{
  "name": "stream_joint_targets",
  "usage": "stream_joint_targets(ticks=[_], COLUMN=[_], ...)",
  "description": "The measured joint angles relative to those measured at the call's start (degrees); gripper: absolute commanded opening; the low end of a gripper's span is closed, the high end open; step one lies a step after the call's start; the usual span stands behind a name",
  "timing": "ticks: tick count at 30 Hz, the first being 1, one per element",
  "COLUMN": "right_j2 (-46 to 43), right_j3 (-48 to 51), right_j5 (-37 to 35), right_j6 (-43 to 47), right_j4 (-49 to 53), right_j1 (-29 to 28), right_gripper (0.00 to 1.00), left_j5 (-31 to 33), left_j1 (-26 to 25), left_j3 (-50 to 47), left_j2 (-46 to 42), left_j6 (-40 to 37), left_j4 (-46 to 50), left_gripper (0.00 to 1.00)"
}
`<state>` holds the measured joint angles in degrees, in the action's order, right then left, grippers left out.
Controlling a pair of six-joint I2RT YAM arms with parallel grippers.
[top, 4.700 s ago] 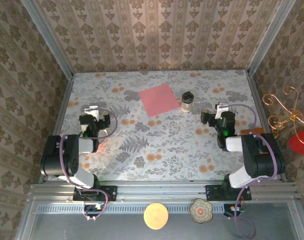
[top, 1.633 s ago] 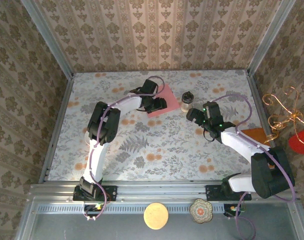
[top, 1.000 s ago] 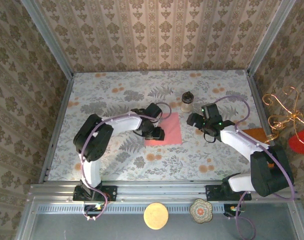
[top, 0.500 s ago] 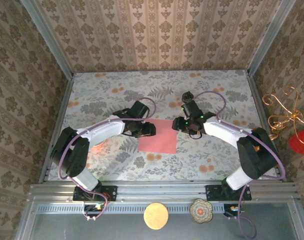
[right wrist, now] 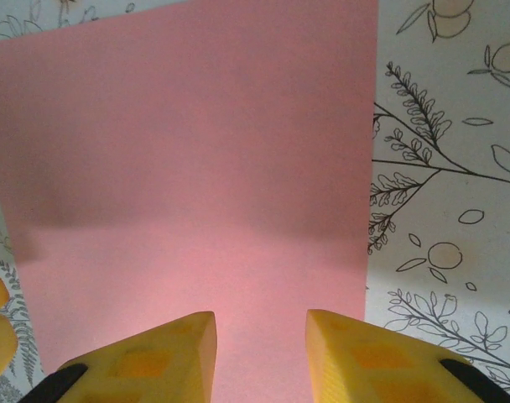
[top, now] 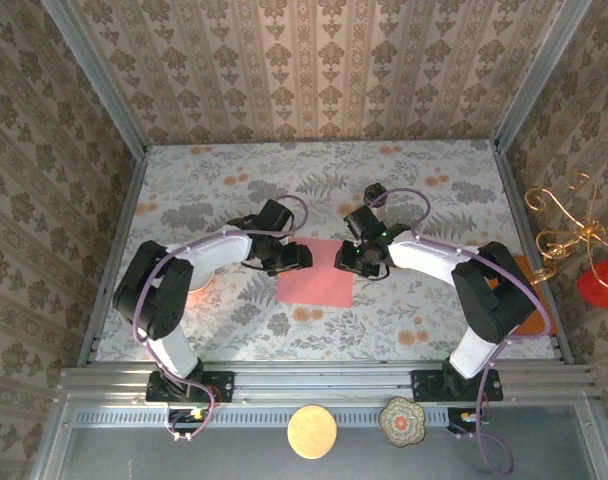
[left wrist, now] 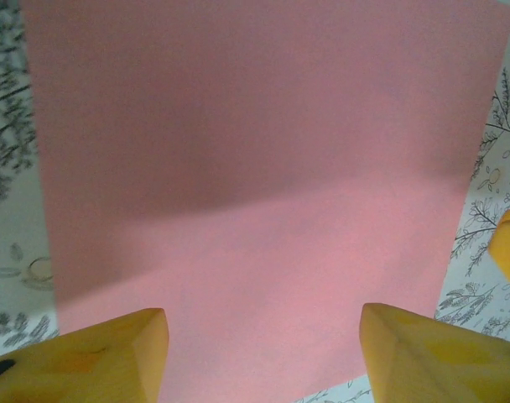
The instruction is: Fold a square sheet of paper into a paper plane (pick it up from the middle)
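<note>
The square sheet of paper (top: 317,278) is salmon pink and lies flat and uncreased on the flowered table, near the middle. My left gripper (top: 290,258) hovers at its left edge, open. In the left wrist view its yellow fingers (left wrist: 112,357) stand wide apart over the sheet (left wrist: 255,168). My right gripper (top: 355,258) is at the sheet's right edge. In the right wrist view this gripper (right wrist: 260,353) is open, with a narrow gap above the pink paper (right wrist: 196,151). Nothing is gripped by either gripper. The paper plane is out of view.
A small dark-lidded jar (top: 374,193) stands just behind the right arm. An orange sheet (top: 530,270) pokes out by the right wall, under the right arm. Metal rails and patterned walls bound the table (top: 194,190) on three sides.
The pink sheet slid a good way toward the near side, then stopped. My right gripper came in to its right edge and narrowed. My left gripper backed to the left edge and narrowed.
</note>
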<state>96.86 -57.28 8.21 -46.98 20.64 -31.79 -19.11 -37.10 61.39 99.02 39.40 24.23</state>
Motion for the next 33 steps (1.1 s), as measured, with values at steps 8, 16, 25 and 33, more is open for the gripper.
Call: stream_joint_targets(ticks=[8,16,25,33], right_j2=[2.64,3.98,4.72,6.78], right_j3=[0.0,-0.02,-0.31,-1.42], right_j5=[0.48,1.11,1.79,5.46], right_j6=[-0.42,-0.39,-0.11,0.07], right_j4=[0.81,1.03,0.7,-2.89], right_j1=[0.0,0.0,0.07,0.13], right_gripper=[0.35,0.33,0.32,0.31], left_j5=[-0.61,-0.07,-0.2,-0.63], left_j1=[-1.18,-1.05,0.07,0.52], left_j3=[3.54,4.66,0.61,-3.65], left_j2=[3.45,5.62,4.94,2.49], left_j6=[-0.57,-0.22,3.04,5.6], left_j4=[0.44,0.59,-3.98,-9.66], left_gripper=[0.7,0.71,0.72,0.78])
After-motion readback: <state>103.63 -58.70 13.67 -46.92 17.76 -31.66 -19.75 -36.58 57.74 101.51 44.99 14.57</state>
